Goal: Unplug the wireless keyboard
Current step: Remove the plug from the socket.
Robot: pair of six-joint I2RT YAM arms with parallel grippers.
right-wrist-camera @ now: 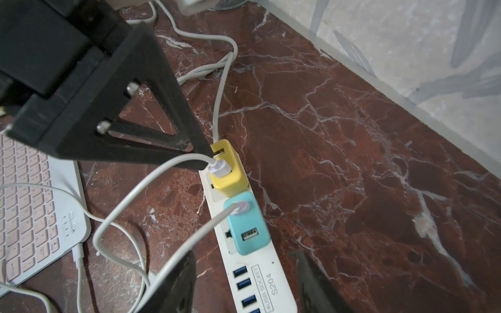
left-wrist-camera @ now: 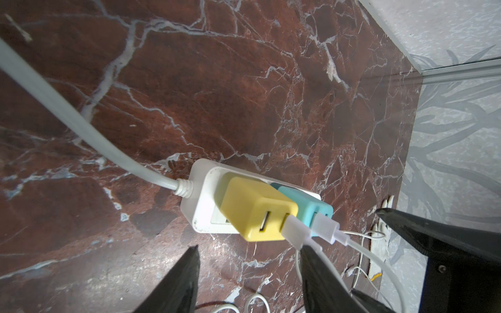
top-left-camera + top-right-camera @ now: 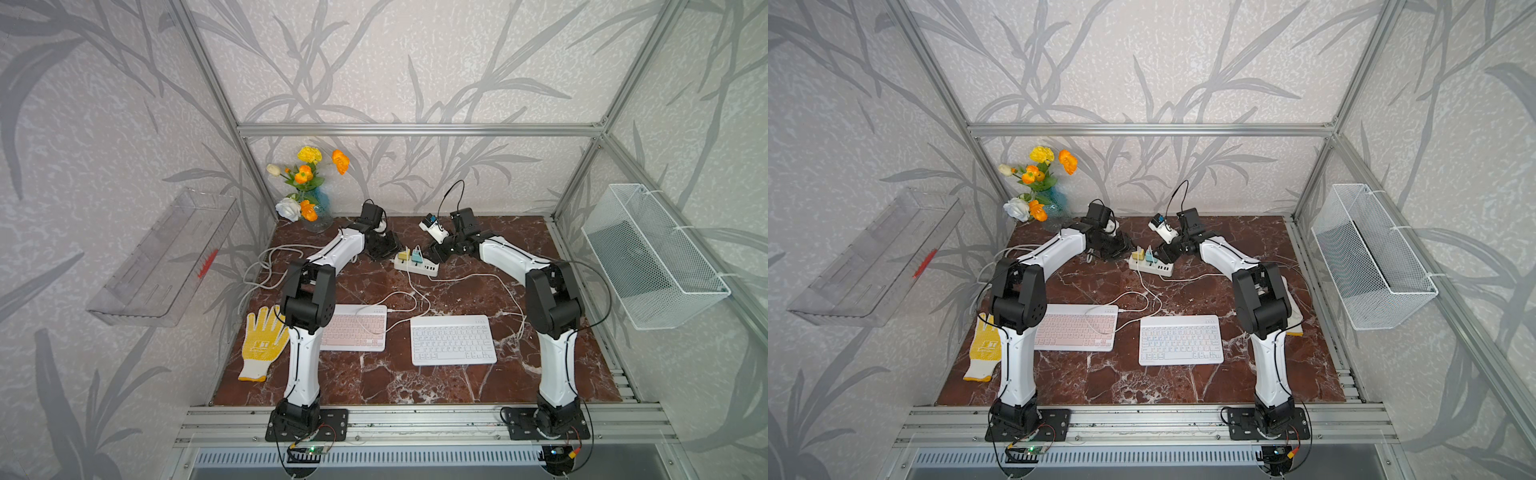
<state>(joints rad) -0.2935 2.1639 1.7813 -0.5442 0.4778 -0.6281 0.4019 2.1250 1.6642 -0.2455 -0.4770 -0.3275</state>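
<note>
Surface: a dark red stone surface (image 3: 457,386) carries the things.
Keyboards: a pink keyboard (image 3: 357,330) and a white keyboard (image 3: 453,338) lie flat side by side near the front, between the two arms.
Strip: a white strip (image 1: 271,287) lies near the back, well apart from the keyboards. A thick cord (image 2: 67,108) comes out of one end.
In the strip: a yellow charger (image 2: 254,211) and a blue charger (image 1: 248,227) sit just beside each other. Each has a white plug with a thin cable in it.
Cables: the thin white cables (image 1: 200,233) run over the surface toward the keyboards. One goes into the edge of the pink keyboard. I cannot tell which charger it comes from.
Left hand: the left hand (image 2: 249,252) is just beside the yellow charger. Its fingers are apart and hold nothing. One fingertip (image 1: 200,151) is right at the white plug in the yellow charger.
Right hand: the right hand (image 1: 245,254) is over the strip, by the blue charger. Its fingers are apart and hold nothing. The blue charger's cable crosses one finger.
Vase: a glass vase (image 3: 318,222) stands in the back left corner. Yellow, orange and white flowers (image 3: 305,174) are in it.
Tray: a clear tray (image 3: 166,257) hangs on the left wall. A small red thing (image 3: 207,264) lies in it.
Basket: a white wire basket (image 3: 652,257) hangs on the right wall.
Glove: a yellow glove (image 3: 262,336) lies flat at the left edge, beside the pink keyboard.
</note>
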